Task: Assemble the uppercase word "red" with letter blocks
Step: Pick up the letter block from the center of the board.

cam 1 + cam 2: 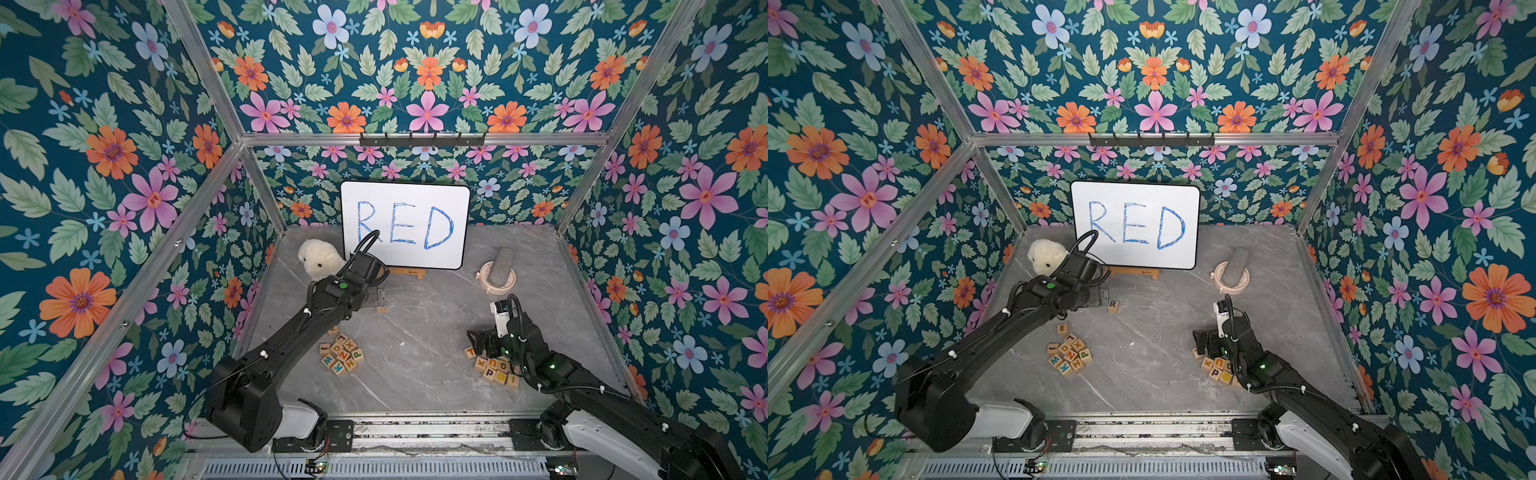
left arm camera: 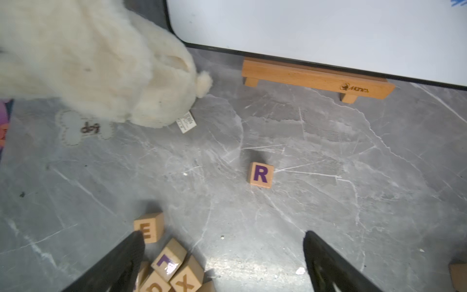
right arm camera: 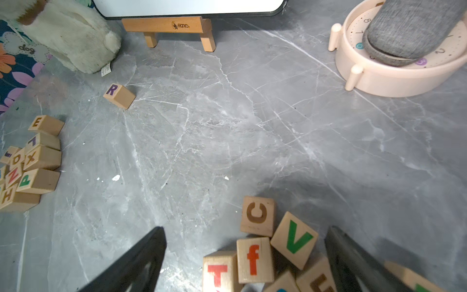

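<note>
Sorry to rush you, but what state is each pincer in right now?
Left pincer: open, holding nothing; the R block lies clear of it.
Right pincer: open, empty, above loose letter blocks.

The left arm stretches far forward from its base, with the forearm long and straight. Its wrist is bent down, so the left fingers point at the tabletop from above. These 2 fingers stand spread wide apart. The right arm is folded closer to its base, with its wrist turned toward the left arm's side. The right fingers are also spread wide, low over the tabletop and angled forward and down.
</note>
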Tool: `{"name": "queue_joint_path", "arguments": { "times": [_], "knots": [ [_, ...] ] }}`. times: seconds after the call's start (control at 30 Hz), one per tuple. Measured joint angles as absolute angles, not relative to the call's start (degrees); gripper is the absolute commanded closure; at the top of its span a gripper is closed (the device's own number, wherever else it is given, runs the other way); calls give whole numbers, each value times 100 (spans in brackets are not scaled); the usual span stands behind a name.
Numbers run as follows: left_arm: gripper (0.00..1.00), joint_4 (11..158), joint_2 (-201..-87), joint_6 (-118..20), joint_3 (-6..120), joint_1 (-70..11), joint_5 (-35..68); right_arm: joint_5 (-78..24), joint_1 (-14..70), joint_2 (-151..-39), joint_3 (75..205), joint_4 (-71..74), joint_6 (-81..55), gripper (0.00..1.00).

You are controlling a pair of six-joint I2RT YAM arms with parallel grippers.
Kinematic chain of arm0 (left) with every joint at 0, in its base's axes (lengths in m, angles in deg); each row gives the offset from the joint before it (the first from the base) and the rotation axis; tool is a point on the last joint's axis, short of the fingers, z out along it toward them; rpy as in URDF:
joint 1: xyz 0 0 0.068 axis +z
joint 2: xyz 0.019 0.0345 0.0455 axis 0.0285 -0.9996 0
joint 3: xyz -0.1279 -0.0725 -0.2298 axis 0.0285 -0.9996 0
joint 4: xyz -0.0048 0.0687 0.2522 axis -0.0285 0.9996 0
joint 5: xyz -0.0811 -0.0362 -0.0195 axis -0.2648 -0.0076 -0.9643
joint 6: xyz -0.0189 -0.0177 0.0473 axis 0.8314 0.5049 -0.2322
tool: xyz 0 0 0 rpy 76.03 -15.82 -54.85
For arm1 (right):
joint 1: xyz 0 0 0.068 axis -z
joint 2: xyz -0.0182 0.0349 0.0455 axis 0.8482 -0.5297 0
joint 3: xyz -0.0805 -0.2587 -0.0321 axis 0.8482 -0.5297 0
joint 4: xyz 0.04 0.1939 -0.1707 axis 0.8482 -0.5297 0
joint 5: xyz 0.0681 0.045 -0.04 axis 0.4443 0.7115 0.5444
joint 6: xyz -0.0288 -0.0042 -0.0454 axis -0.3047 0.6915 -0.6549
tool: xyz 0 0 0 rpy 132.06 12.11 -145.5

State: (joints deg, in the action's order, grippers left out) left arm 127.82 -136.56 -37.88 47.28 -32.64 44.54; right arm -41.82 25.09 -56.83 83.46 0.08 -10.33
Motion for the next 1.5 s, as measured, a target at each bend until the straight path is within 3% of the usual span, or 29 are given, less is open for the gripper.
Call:
{"name": "queue_joint_path", "arguments": {
  "times": [0.33,0.53,0.97,1.5],
  "knots": [
    [1,12507,-12574,-3346,3445,-2258,4321,-4447,2509,-5670,9098,-726,-685,1],
    [11,12332,-12500,-3318,2918,-1904,3991,-4545,2509,-5431,9008,-840,-397,1],
    [27,11858,-12856,-3370,2277,-1286,3335,-4707,2509,-4771,8619,-779,-362,2],
    [39,11403,-13711,-3786,2411,-1041,3077,-4314,2509,-4924,8717,-785,-793,4]
  ]
}}
